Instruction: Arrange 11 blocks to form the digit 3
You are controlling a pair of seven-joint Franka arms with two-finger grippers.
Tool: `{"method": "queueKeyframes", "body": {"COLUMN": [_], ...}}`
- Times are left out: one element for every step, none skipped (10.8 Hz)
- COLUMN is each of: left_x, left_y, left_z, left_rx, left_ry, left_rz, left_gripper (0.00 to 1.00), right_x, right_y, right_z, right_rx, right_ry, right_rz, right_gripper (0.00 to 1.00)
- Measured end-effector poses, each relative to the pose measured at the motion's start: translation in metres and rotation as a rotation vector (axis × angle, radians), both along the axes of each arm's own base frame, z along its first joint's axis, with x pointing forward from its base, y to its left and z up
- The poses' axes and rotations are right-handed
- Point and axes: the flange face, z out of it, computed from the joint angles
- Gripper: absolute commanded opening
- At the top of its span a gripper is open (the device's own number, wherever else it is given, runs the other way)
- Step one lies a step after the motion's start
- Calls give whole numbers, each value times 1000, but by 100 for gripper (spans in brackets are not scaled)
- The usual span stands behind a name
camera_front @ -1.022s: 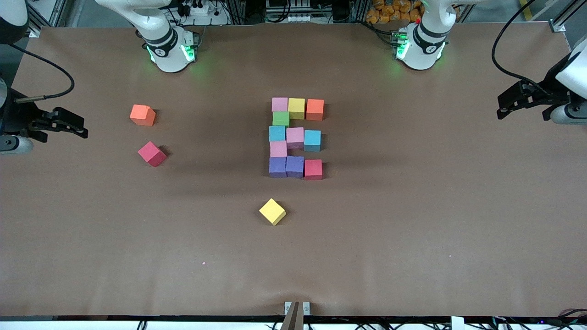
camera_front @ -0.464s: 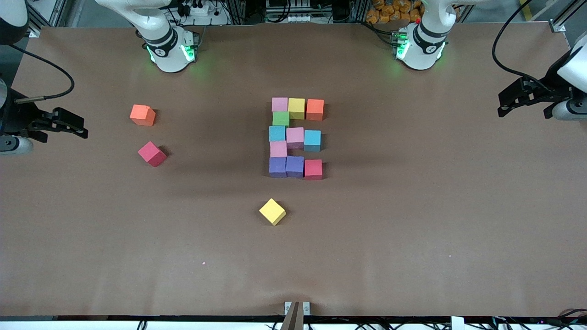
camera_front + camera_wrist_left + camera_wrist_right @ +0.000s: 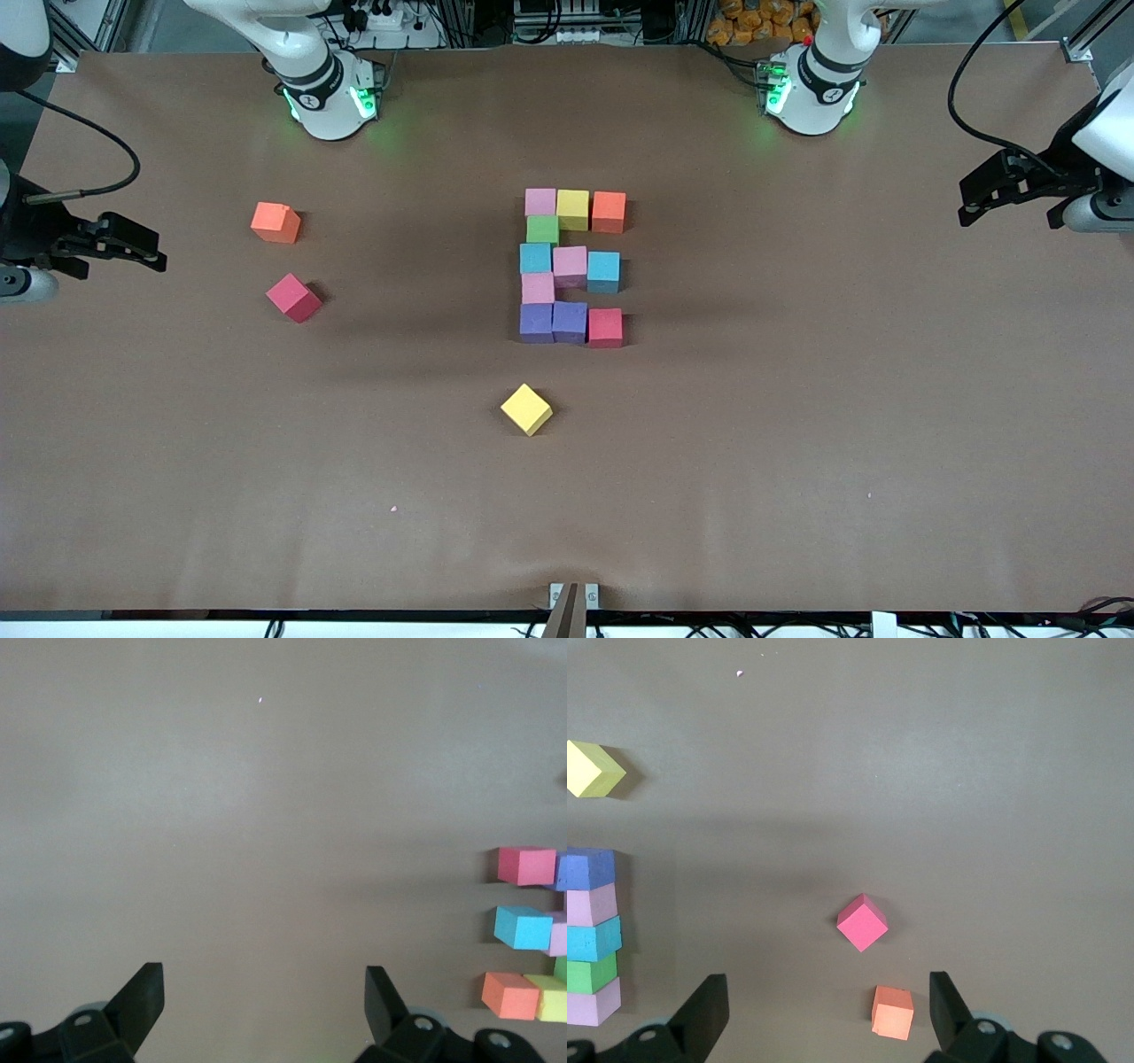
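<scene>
Digit 3 (image 3: 571, 266) (grippers wide) assembled

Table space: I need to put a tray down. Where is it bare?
Bare: the wide strip between the loose yellow block and the table's near edge, and the stretch from the digit toward the left arm's end. Crowded: around the digit, and by the loose orange and red blocks.

A robotics lab: two white arm bases (image 3: 330, 93) bolted at twelve o'clock on a brown-covered table (image 3: 797, 443), aluminium framing (image 3: 1076, 44) and cables (image 3: 974, 89) around.
</scene>
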Motion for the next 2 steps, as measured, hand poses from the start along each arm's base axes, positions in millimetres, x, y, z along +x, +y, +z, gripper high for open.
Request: {"method": "queueKeyframes", "body": {"left_x": [0,0], "left_y": [1,2], "left_z": [0,0], "left_rx": [0,0], "left_ry": [0,0], "left_rz": [13,19], "left_gripper": [100,100], "right_x": [0,0], "right_y": [0,0], "right_z": [-1,-2], "right_rx": [0,1], "right_ry": [2,4], "right_rz": [0,0], "right_gripper": [100,100]}}
